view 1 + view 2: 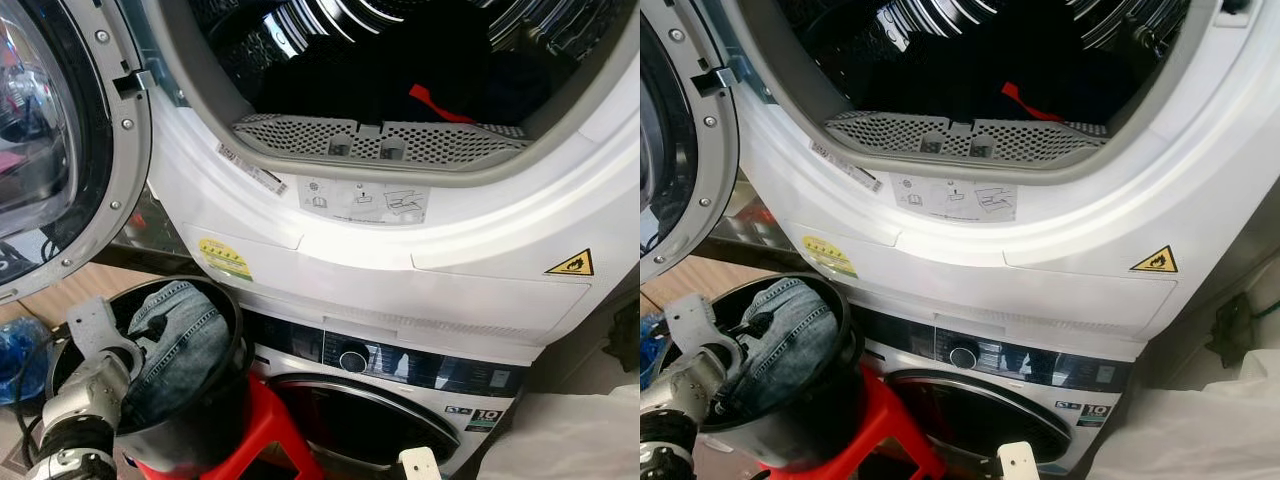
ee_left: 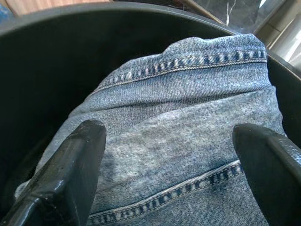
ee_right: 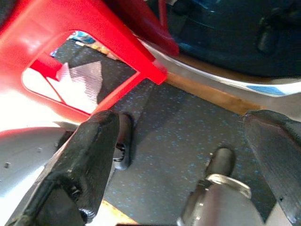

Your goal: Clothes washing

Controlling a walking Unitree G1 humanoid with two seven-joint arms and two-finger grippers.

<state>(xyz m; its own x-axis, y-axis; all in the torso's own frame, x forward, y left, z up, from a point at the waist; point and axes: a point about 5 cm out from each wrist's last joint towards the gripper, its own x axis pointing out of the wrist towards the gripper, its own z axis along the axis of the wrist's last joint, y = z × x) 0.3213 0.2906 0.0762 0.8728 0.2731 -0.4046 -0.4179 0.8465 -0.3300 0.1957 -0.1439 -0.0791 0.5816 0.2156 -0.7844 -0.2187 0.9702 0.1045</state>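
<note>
Now you are at the pick: jeans waiting in the bucket, drum open above.

On your left, the left gripper [image 2: 167, 155] hangs over the black bucket [image 1: 215, 400] with its fingers spread wide on either side of the denim jeans [image 1: 180, 345], not yet pinching them. You need to drop lower, close on a fold and lift it to the open drum [image 1: 400, 60], where dark laundry with a red strip already lies. The bucket sits on a red stool [image 1: 270, 425] before the stacked white machines. Your right gripper [image 3: 181, 155] idles spread over dark speckled floor [image 3: 178, 127].
</note>
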